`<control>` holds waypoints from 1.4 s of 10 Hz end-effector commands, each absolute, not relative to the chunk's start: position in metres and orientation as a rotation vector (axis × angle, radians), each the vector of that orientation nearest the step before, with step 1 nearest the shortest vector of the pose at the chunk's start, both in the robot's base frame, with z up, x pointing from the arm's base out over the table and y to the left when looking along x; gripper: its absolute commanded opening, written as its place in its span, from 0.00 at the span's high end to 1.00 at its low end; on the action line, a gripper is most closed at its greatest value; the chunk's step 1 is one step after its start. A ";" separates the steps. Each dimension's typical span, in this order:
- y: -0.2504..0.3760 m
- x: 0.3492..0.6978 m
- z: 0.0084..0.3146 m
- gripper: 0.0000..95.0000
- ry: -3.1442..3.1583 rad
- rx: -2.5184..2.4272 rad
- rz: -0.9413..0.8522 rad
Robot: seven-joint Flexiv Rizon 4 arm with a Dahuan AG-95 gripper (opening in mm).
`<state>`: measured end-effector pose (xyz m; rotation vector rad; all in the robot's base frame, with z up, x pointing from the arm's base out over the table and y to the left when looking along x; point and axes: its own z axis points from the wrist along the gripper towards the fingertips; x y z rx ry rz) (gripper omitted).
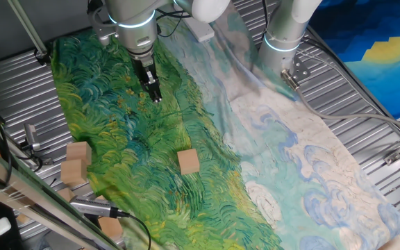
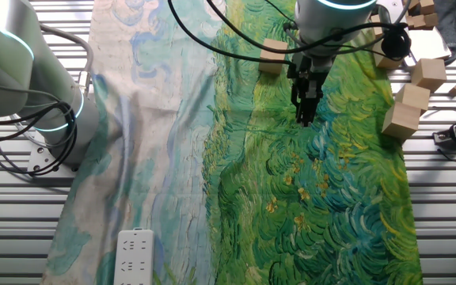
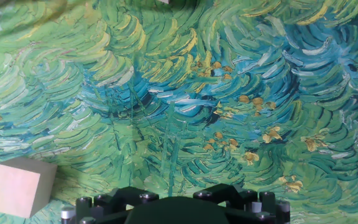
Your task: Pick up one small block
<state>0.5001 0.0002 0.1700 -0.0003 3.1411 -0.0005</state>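
The small block [image 1: 188,161] is a plain light-tan wooden cube lying alone on the green part of the painted cloth; it also shows in the other fixed view [image 2: 273,57]. In the hand view a pale cube [image 3: 18,186] sits at the lower left, probably the same one. My gripper [image 1: 154,94] hangs over the green cloth, apart from the block and farther back; it also shows in the other fixed view [image 2: 305,112]. Its fingers are fully open and hold nothing. The hand view shows only the gripper's dark base, not the fingertips.
Several look-alike tan cubes lie off the cloth's edge on the metal table [image 1: 76,161], also in the other fixed view [image 2: 410,99]. A second robot arm's base [image 1: 283,35] stands at the back. A white power strip [image 2: 133,255] lies on the pale cloth.
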 end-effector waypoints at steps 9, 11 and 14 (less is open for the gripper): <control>0.000 0.500 0.170 1.00 3.118 -0.044 0.015; 0.000 0.500 0.170 1.00 3.118 -0.044 0.015; 0.000 0.500 0.170 1.00 3.118 -0.044 0.015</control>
